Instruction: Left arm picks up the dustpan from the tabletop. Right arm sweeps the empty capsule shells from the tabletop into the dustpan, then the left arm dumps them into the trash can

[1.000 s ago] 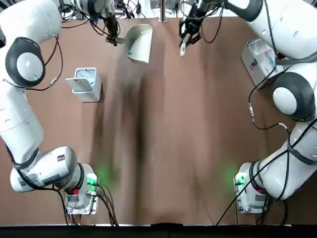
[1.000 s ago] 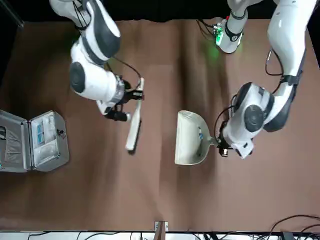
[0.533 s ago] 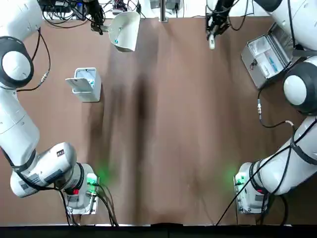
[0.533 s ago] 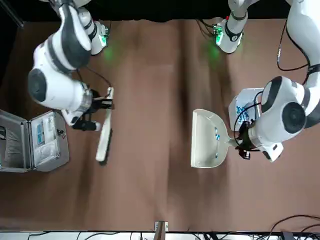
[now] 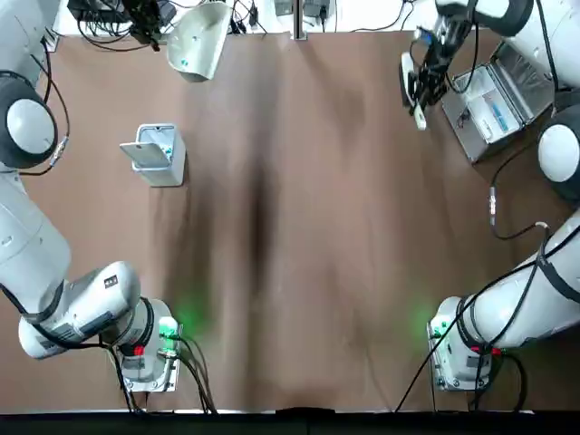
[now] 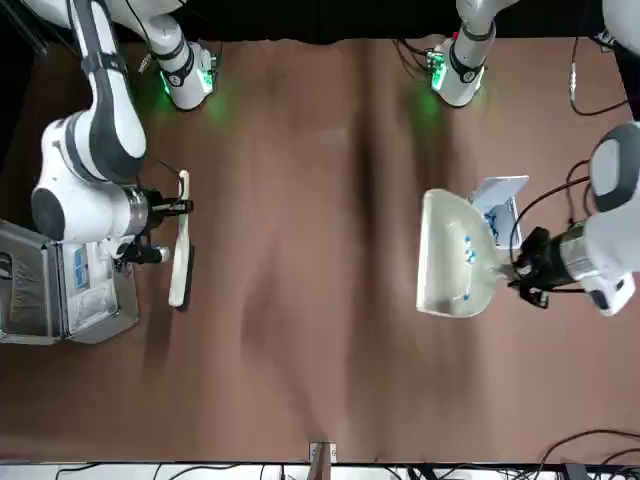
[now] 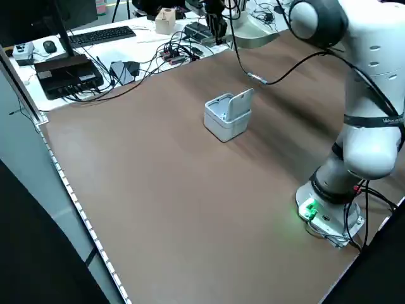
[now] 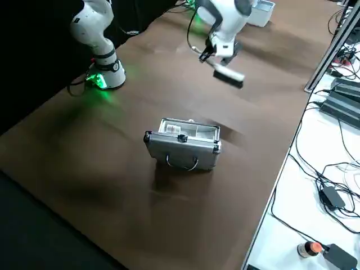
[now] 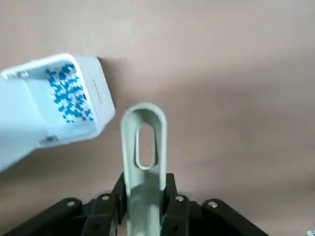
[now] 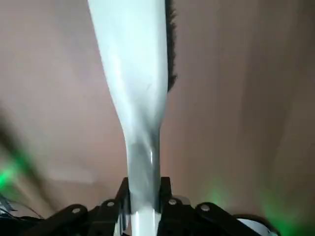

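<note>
Silver metal case (image 5: 497,100) beside brush (image 5: 410,83)

Robotics lab bench. My wide matte brown tabletop (image 7: 158,177) fills the frame; upper left sits a black computer keyboard (image 7: 101,36), tangled black cables (image 7: 183,50), dark electronics box (image 7: 66,71).

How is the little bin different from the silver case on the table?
The trash can is a small, boxy, light-grey plastic bin with a flip lid raised, and blue-and-white bits show inside. The silver case is larger, flat and metal, lying opened out, with a carry handle. The trash can stands on the robot's left, the case on its right. Both rest open on the tabletop.
</note>
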